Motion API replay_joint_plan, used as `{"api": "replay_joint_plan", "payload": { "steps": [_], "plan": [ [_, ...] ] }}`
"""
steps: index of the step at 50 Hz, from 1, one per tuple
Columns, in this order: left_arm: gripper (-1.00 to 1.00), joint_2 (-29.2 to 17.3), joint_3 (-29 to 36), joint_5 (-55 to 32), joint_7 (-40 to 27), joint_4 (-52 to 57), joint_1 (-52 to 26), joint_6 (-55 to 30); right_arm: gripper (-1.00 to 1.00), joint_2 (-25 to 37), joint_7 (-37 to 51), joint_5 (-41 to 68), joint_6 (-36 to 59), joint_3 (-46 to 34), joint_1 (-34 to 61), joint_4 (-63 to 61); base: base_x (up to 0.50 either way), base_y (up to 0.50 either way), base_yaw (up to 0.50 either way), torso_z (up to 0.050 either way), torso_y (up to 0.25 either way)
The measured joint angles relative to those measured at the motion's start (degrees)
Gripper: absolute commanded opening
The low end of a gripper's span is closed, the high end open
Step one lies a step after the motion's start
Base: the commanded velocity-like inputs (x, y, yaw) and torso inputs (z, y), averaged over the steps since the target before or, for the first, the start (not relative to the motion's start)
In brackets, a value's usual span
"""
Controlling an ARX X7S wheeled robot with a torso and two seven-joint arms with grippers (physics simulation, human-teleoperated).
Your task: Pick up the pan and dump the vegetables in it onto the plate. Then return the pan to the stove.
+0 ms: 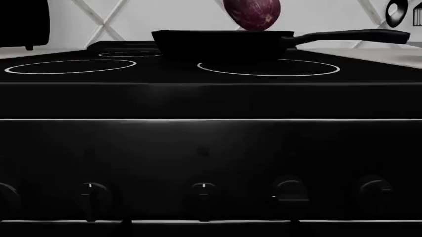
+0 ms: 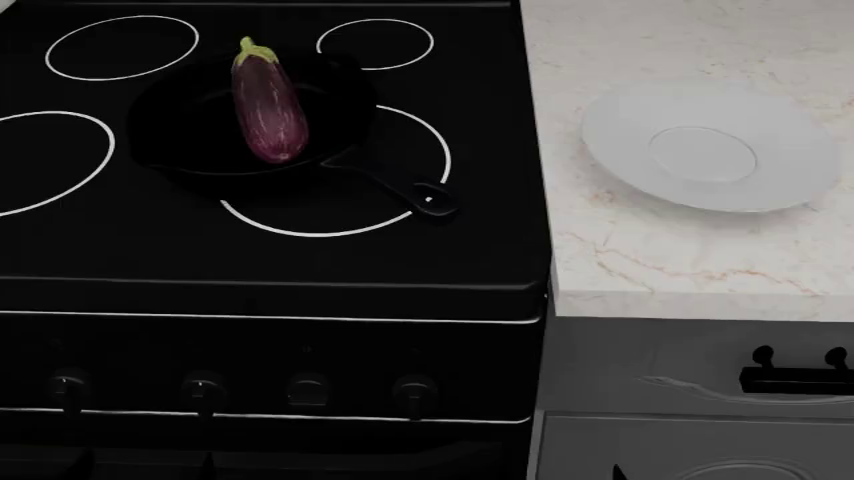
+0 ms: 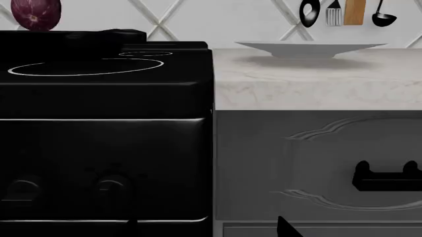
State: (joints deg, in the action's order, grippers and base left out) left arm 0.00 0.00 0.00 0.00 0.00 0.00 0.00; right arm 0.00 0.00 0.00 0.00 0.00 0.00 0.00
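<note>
Upper left of the head view, the skillet (image 2: 200,130) is sitting on the stove (image 2: 267,250), holding the eggplant (image 2: 270,100); the plate (image 2: 707,145) is lying upper right on the marble surface (image 2: 641,260). Just the tips of both end effectors are showing, at the bottom edge.

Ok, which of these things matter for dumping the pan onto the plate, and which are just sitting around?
Needed: matte black skillet; small purple eggplant; round white plate; black glass-top stove.
Lying about: utensils hanging on the wall; grey cabinet drawer; marble-look counter.
</note>
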Motion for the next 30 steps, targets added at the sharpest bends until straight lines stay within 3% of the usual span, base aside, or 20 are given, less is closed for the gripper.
{"api": "replay_joint_plan", "payload": {
  "steps": [16, 30],
  "plan": [
    [1.00, -2.2, 2.5, -3.2, -2.8, 1.1, 0.4, -0.3, 1.00, 1.9, 2.2, 1.1, 0.8, -2.2, -0.3, -0.7, 0.00, 0.00, 0.00, 0.000, 0.000],
    [1.00, -4.8, 4.3, -4.0, -4.3, 6.8, 2.0, -3.1, 1.00, 3.8, 4.1, 1.6, 2.8, -4.0, -1.4, -4.2, 0.00, 0.00, 0.00, 0.049, 0.074]
  ]
}}
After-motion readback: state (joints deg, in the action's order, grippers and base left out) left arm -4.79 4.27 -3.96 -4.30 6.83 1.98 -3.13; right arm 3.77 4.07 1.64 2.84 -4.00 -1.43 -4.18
